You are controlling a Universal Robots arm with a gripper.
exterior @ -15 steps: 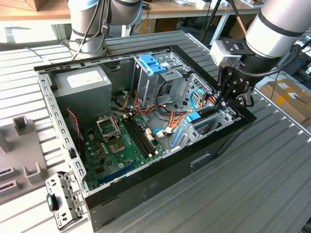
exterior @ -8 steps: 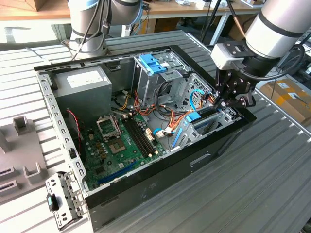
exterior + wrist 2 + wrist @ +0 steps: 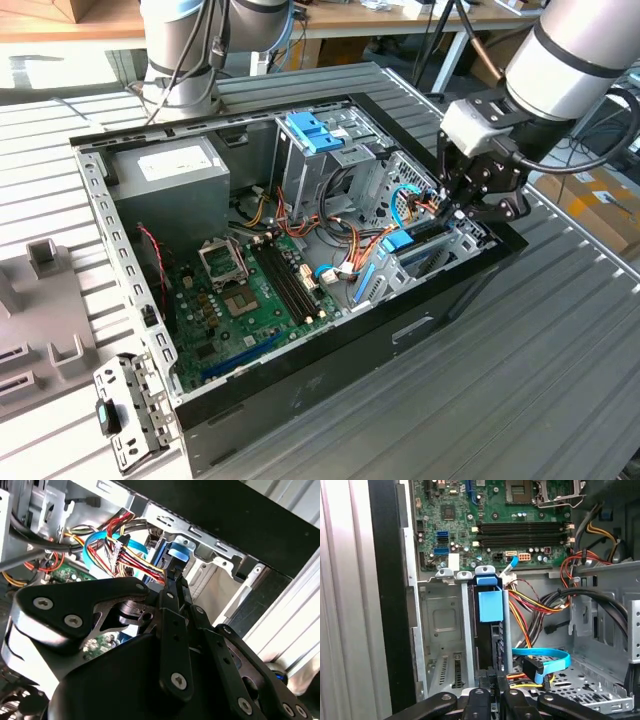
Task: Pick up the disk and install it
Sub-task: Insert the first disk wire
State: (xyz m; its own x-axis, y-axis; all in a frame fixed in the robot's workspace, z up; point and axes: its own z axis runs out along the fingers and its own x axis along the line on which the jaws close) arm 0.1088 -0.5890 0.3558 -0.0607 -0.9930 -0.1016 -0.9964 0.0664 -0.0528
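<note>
With the gripper (image 3: 462, 212) fingers pinching the disk (image 3: 490, 630) standing edgewise in its metal bay (image 3: 437, 630), any tilt could jam its rails or snag the nearby cables (image 3: 535, 605).

Flat rectangular hard disk, dark body with bright blue plastic rails (image 3: 490, 630). Stands on edge, upright, in a narrow vertical slot of the grey metal drive cage (image 3: 437, 630) at the corner of the open computer case (image 3: 300, 390), toward the exterior view's right. A blue tab at its end faces the green motherboard (image 3: 520, 510); dark edge runs below the tab. In the exterior view the blue rail (image 3: 398, 243) shows just beside the black end effector (image 3: 470, 205). In the second wrist view the disk's blue end (image 3: 176, 555) sits just past the fingertips (image 3: 172, 575), among red, yellow and blue cables (image 3: 135, 555).
</note>
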